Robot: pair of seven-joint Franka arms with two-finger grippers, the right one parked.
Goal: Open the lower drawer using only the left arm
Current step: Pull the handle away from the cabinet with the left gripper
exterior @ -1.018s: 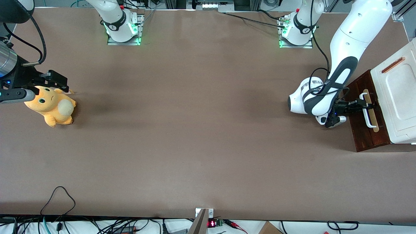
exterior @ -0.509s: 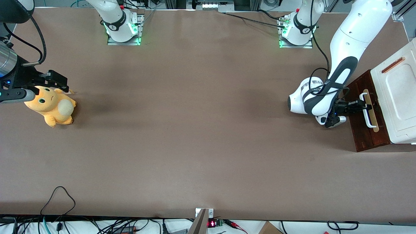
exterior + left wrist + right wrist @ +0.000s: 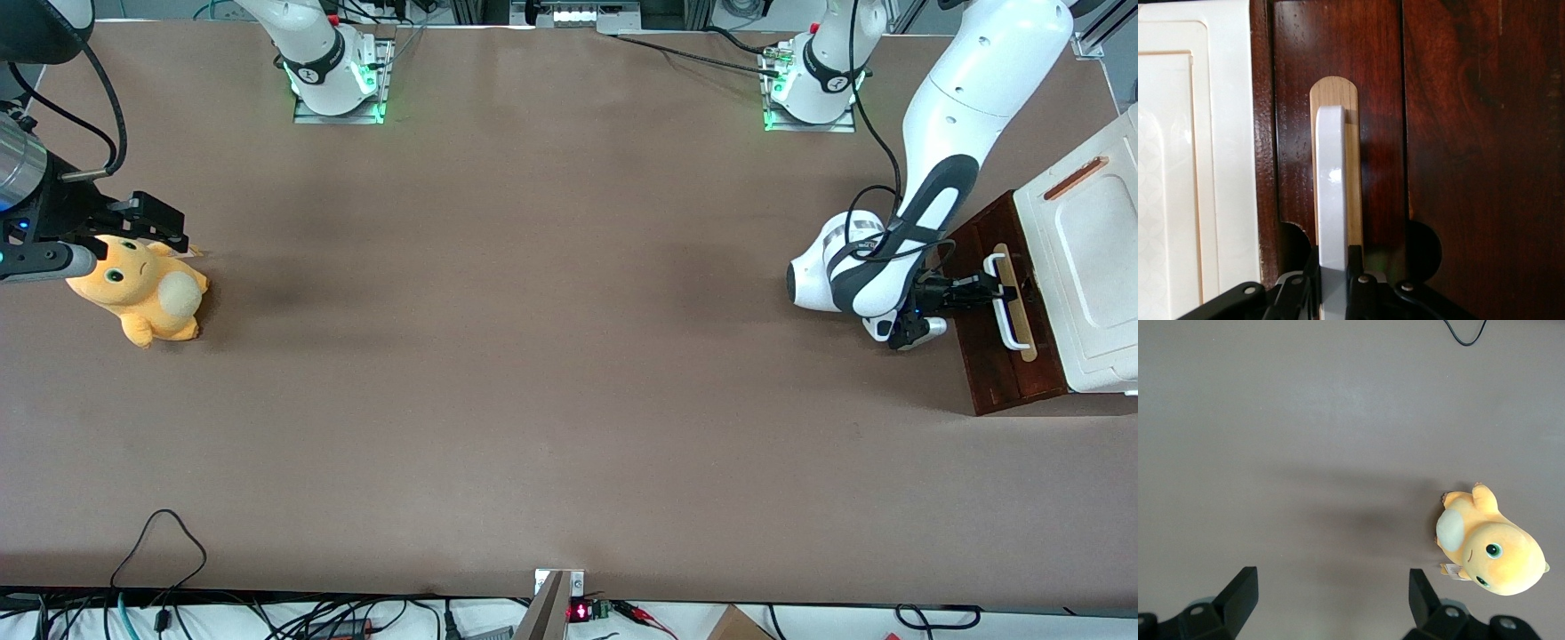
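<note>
Front view shows the left arm (image 3: 933, 178) reaching low to the cabinet (image 3: 1089, 267) at the working arm's end of the brown counter (image 3: 533, 356). Its gripper (image 3: 994, 289) is at the white handle (image 3: 1009, 316) of the lower drawer (image 3: 1000, 373), whose dark front stands a little out from under the white top. A yellow plush toy (image 3: 142, 298) lies toward the parked arm's end.

Left wrist view shows the jaws closed on the handle (image 3: 1331, 213), one black finger (image 3: 1355, 267) pressing each side. The tan strip (image 3: 1353, 167) lies under the bar on the reddish-brown front (image 3: 1451, 133).

Right wrist view shows only the plush toy (image 3: 1488, 547) on the counter (image 3: 1305, 453).
</note>
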